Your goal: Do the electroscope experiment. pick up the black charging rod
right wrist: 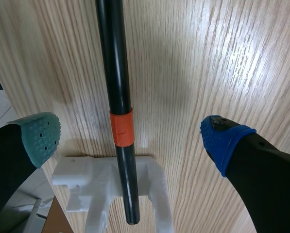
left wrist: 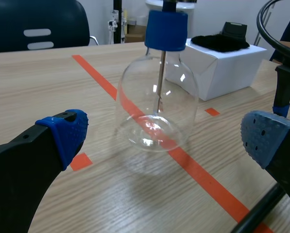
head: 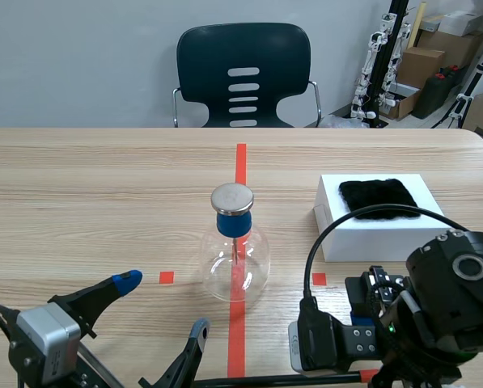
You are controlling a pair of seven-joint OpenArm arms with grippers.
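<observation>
Near the table edge on the robot's side of the glass flask (head: pixel 235 263), the right gripper (right wrist: pixel 130 138) stands wide open, with one finger at each side of the black rod (right wrist: pixel 114 73) and clear of it. The left gripper (left wrist: pixel 166 138), also wide open, faces the flask. Pale wood-grain table (head: pixel 103 202); dark chair (head: pixel 243 73) and grey wall beyond the flask. Rod: slim, glossy black, one orange-red band, its end resting in a white stand (right wrist: pixel 149 179).

No readable text, labels or numbers.
</observation>
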